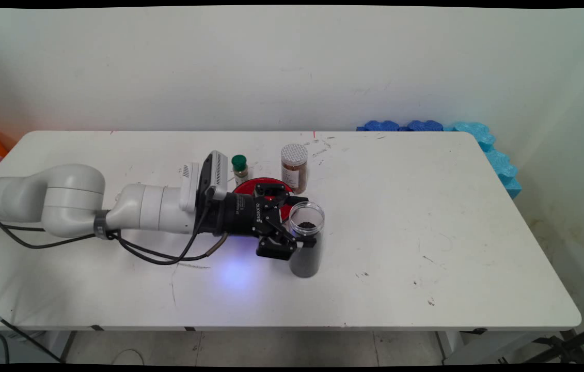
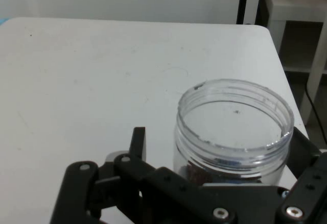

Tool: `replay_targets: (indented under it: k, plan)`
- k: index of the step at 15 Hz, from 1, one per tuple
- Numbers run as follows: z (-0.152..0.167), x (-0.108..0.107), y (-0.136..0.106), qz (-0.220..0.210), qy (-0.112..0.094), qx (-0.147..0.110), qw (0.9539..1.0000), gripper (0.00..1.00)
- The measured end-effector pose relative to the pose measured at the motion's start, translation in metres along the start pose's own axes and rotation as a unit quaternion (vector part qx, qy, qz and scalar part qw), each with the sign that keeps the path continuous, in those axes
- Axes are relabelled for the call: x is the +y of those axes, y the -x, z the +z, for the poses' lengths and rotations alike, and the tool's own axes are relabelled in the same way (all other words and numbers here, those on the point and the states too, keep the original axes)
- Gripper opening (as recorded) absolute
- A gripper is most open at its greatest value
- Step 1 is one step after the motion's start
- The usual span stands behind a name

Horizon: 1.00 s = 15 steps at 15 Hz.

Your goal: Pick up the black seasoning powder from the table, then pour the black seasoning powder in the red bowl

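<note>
The white surface (image 1: 426, 206) carries everything here, with blue foam pieces (image 1: 488, 147) stacked past its far right corner, at about 2 o'clock from the centre. The arm lies low across the left half, and its gripper (image 1: 292, 219) reaches to the open clear jar (image 1: 306, 240) standing upright just right of the surface's middle. The fingers are set wide on either side of the jar's body: in the main view one finger (image 1: 277, 247) sits at the jar's near flank, and in the hand view the same finger (image 2: 306, 157) lies against its wall at 3 o'clock, while the finger (image 2: 137, 143) at 9 o'clock stands apart from it. They are not pressing yet.

The jar (image 2: 235, 132) is lidless, with dark grains filling most of it. It looks like light, stiff plastic with smooth, slippery walls, so it is best held around the mid-body, below the threaded rim.

Behind the gripper, at 11 o'clock from the jar, lies a red dish (image 1: 250, 187). Beyond it stand a spice jar with a white cap (image 1: 294, 168) and a smaller green-capped bottle (image 1: 240, 169).
</note>
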Motion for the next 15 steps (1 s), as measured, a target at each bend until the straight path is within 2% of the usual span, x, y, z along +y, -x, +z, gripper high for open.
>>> replay_targets:
  k: [2, 3, 15]
  plan:
    - [0.0, 0.001, 0.0, 0.0, 0.001, 0.001, 1.0, 1.0]
    - [0.0, 0.001, 0.0, 0.001, 0.003, 0.002, 1.0, 0.0]
    - [-0.008, -0.002, -0.012, -0.009, 0.025, -0.001, 0.9997, 0.0]
